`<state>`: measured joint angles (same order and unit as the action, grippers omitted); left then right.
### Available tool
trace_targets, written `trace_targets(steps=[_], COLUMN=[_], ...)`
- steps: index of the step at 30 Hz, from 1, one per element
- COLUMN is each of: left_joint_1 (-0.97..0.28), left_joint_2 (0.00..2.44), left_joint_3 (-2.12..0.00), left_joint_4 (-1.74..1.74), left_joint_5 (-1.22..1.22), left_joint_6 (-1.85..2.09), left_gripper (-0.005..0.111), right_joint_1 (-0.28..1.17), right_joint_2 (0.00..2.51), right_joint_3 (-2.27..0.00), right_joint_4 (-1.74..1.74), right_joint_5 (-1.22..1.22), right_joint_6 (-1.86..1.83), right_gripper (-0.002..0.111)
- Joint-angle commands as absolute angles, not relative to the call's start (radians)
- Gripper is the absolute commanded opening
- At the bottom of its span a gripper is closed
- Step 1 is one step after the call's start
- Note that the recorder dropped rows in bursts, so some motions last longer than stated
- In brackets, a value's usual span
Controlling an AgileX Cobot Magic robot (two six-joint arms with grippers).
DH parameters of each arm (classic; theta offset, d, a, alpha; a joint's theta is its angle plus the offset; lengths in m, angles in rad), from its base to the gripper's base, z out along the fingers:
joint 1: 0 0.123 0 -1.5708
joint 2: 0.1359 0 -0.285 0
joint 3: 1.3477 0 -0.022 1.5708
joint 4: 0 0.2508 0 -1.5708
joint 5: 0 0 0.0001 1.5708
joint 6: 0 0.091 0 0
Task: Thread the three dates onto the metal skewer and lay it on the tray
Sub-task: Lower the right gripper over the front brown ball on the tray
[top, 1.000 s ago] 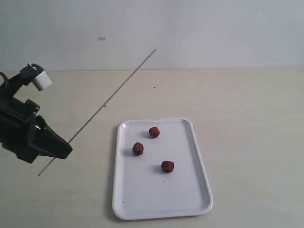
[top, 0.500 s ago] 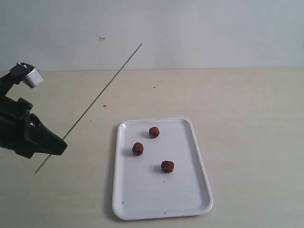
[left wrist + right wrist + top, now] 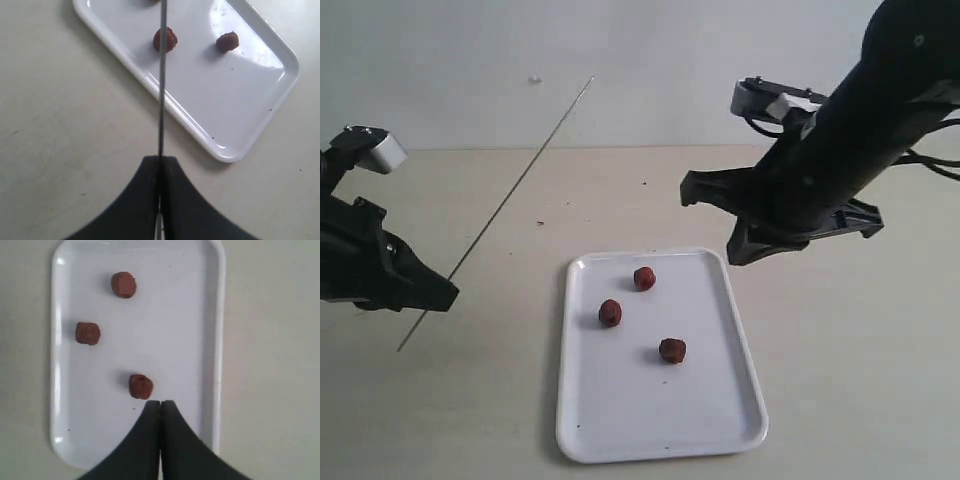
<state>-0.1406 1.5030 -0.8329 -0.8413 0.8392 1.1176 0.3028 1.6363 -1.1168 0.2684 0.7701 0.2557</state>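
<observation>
Plainly, the very thin, straight grey metal skewer [image 3: 509,195] is off the pale beige counter [image 3: 850,360], pinched near one end between the left arm's black fingers [image 3: 420,290], which are closed tight on it. In the exterior view its long axis runs on a steep diagonal. A short tail sticks out low behind the grip, down toward the counter at the left. The long free part rises up and to the right, and its far tip shows against the white wall. The whole rod stands to the left of the flat glossy white rectangular tray [image 3: 660,410], apart from it.

From the left wrist view the skewer [image 3: 161,110] comes straight out from between the fingers [image 3: 142,200]. There it crosses the sight line of the tray's rim [image 3: 240,100] and of one date [image 3: 169,39].

The three small wrinkled reddish-brown dates [image 3: 644,278] [image 3: 610,313] [image 3: 672,350] lie loose on the tray, each apart from the others, none on the rod.

The right arm [image 3: 840,150] hangs over the far right side of the tray. Its black fingers [image 3: 145,440] are pressed together with nothing between them, and their tip sits just beside the nearest date [image 3: 141,386] in the right wrist view.
</observation>
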Motion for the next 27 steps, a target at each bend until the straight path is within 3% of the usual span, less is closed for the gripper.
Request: trace_targets(steps=[1, 3, 10, 19, 22, 27], left_joint_1=[-0.137, -0.137, -0.137, -0.137, -0.137, -0.137], left_joint_2=[1.495, 1.495, 1.495, 1.495, 1.495, 1.495], left_joint_3=[-0.829, -0.829, -0.829, -0.829, -0.829, -0.829], left_joint_4=[-0.878, -0.891, -0.884, -0.9, -0.9, -0.909], left_joint_5=[0.828, 0.821, 0.814, 0.814, 0.816, 0.818], left_joint_6=[1.11, 1.11, 1.092, 1.092, 1.092, 1.09], left_gripper=[0.0, 0.0, 0.0, 0.0, 0.0, 0.0], right_joint_1=[0.314, 0.327, 0.411, 0.39, 0.408, 0.438], right_joint_2=[1.682, 1.737, 1.782, 1.824, 1.859, 1.906], right_joint_3=[-1.124, -1.137, -1.254, -1.263, -1.263, -1.263], right_joint_4=[0.418, 0.397, 0.048, 0.144, 0.174, 0.211], right_joint_5=[0.742, 0.746, 0.78, 0.892, 0.882, 0.831], right_joint_6=[0.227, 0.265, 0.474, 0.562, 0.618, 0.651], right_gripper=[0.0, 0.005, 0.005, 0.006, 0.013, 0.038])
